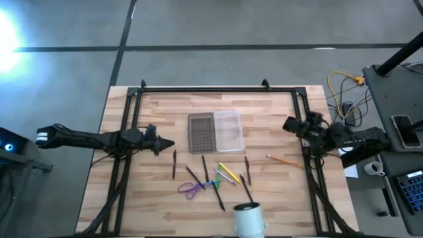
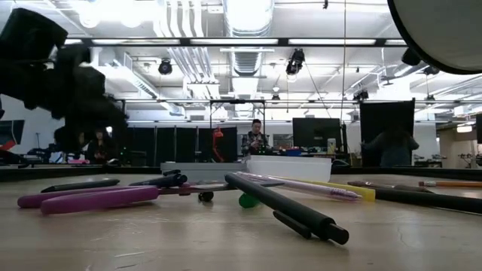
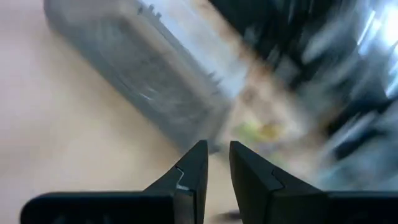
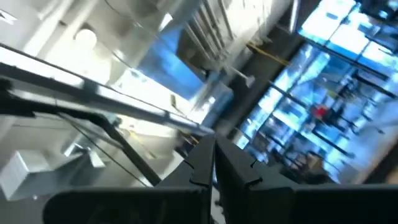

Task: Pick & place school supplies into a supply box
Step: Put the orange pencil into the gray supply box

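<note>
The supply box (image 1: 215,131) lies open at the table's middle, its grey mesh half (image 1: 201,132) to the left of its translucent half (image 1: 229,130). Nearer the front edge, several dark pens (image 1: 246,188), a yellow marker (image 1: 229,173), a green marker (image 1: 221,178) and purple-handled scissors (image 1: 191,189) lie flat on the wood. One dark pen (image 1: 174,163) lies apart on their left. My left gripper (image 1: 168,143) hovers left of the box, open by a narrow gap and empty; its wrist view shows the grey half (image 3: 155,81) ahead. My right gripper (image 1: 288,124) is shut and empty at the right edge.
A white cylindrical cup (image 1: 248,220) stands at the near edge, right of centre. An orange pencil (image 1: 285,160) lies right of the pens. A dark metal frame (image 1: 205,90) borders the far edge and both sides. Bare wood lies between the left gripper and the box.
</note>
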`<state>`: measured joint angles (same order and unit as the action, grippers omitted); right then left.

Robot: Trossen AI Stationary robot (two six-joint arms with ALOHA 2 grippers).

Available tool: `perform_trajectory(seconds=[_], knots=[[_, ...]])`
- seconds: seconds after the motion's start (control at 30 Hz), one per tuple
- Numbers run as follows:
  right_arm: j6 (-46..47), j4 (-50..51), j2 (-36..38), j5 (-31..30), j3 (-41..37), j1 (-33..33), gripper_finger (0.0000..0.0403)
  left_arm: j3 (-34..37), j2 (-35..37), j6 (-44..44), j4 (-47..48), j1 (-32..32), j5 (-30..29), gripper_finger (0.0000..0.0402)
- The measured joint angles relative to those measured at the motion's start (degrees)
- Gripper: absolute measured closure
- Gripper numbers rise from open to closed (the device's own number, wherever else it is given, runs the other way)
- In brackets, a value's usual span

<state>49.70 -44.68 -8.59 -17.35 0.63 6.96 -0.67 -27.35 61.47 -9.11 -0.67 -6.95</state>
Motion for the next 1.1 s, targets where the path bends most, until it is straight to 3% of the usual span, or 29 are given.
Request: perform_trajectory(seconds=[0.07,0.1,0.27,0.4,0.73,0.8,0.9,1.0,1.1], knots=[[0.4,-0.5,-4.6,-1.4,1.0,0.0,0.0394,0.0,0.0,14.1,-2.5,-0.2,0.0,0.0350],[0.7,0.0,-7.1,-2.6,1.7,0.0,0.0394,0.0,0.0,17.0,-3.1,-0.2,0.0,0.0350],[1.9,1.6,-20.5,-9.2,6.2,0.0,0.0394,0.0,0.0,9.4,-3.5,-0.2,-0.4,0.0350],[5.8,2.0,-28.4,-9.6,10.5,-0.1,0.0394,0.0,0.0,9.5,-4.1,-0.2,-0.7,0.0350],[5.7,19.6,-38.2,-9.1,19.3,-0.6,0.0394,-0.2,0.0,9.6,-4.0,-0.2,-1.7,0.0350],[5.0,28.9,-38.9,-8.3,22.2,-1.2,0.0393,-0.2,0.0,9.5,-4.0,-0.3,-2.1,0.0350],[7.2,51.4,-40.0,-8.3,28.6,-2.4,0.0375,-0.1,0.0,7.5,-4.0,-0.3,-2.9,0.0350],[6.4,72.9,-41.5,-8.3,35.8,-3.5,0.0340,-0.1,0.0,7.3,-4.0,-0.3,-2.9,0.0350],[4.5,88.3,-43.4,-8.4,41.7,-4.7,0.0297,-0.1,0.0,7.3,-3.7,-0.3,-3.9,0.0350]])
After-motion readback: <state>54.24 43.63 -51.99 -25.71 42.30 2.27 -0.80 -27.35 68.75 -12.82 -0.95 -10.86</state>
